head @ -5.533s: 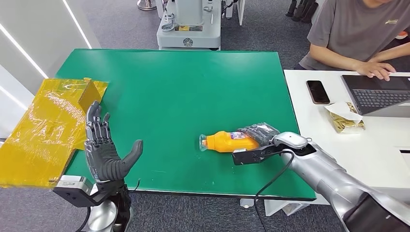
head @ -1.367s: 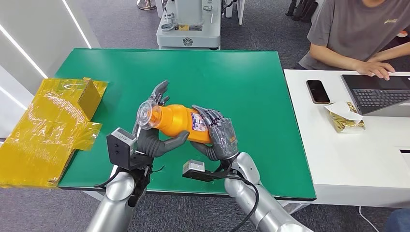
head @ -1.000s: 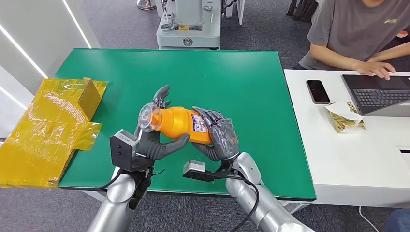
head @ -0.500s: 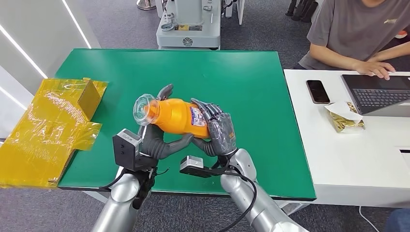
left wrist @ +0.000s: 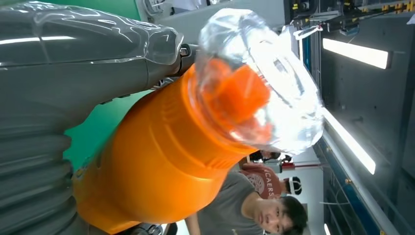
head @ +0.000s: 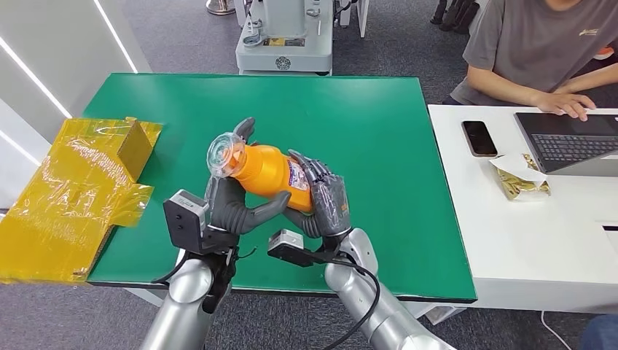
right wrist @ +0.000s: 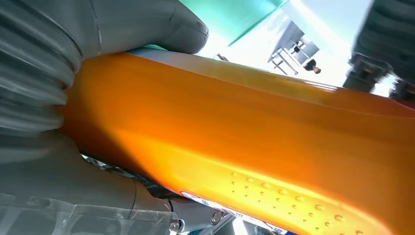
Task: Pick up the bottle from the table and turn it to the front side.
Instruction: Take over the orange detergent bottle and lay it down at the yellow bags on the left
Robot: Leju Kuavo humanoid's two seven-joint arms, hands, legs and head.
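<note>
Above green table — orange plastic bottle with clear cap tilted, grasped by left hand and right hand.

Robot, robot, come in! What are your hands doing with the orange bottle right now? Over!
Left hand holds the bottle near its clear cap. Right hand grips the label end. Bottle lifted above the green table, tilted. Nothing in the way.

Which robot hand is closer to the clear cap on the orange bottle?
Left. The left hand holds the bottle near its clear cap; the right hand grips the far bottom end.
</note>
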